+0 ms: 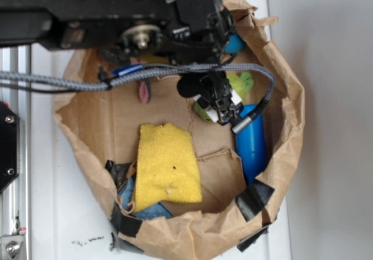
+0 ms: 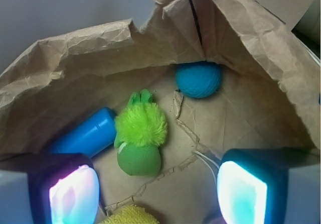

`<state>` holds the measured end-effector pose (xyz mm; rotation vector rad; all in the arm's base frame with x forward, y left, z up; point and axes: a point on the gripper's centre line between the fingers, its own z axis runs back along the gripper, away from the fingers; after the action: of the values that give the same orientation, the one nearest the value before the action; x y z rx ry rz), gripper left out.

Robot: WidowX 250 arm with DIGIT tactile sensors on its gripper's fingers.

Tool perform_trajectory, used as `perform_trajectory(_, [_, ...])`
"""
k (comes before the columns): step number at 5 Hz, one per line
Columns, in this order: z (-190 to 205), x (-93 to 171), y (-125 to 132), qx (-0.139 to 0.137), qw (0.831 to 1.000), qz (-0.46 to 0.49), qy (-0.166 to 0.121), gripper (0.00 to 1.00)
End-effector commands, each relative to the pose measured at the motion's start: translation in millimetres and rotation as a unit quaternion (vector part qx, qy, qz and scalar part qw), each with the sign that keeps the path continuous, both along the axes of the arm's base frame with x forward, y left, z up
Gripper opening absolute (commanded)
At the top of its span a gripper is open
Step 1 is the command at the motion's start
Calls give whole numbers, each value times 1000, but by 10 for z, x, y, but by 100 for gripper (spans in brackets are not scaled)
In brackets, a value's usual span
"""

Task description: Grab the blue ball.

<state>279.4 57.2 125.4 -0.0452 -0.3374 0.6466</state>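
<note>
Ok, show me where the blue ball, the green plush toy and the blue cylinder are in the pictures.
blue ball [image 2: 198, 79]: wrist view, middle of its textured face.
green plush toy [image 2: 140, 144]: wrist view, where the fuzzy tuft meets the round body.
blue cylinder [image 1: 251, 148]: exterior view, middle of its side.

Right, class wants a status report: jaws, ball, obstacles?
Gripper open, empty. Ball ahead, against bag wall. Plush nearer, left of path.

One blue ball [image 2: 198, 79], one cylinder [image 2: 83, 133], one plush [image 2: 139, 139], one yellow cloth [image 1: 166, 164]
</note>
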Motion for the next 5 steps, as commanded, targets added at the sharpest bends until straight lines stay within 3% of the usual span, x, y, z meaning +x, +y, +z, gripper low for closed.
perform_trajectory(1, [208,39,124,7,1000,8,-29,100])
perform_trajectory(3, [208,39,124,7,1000,8,-29,100])
perform_trajectory(4, [-100,57,46,48,998,6,-36,100])
perform_trajectory(5, [-194,24,-41,54,998,-15,-38,100])
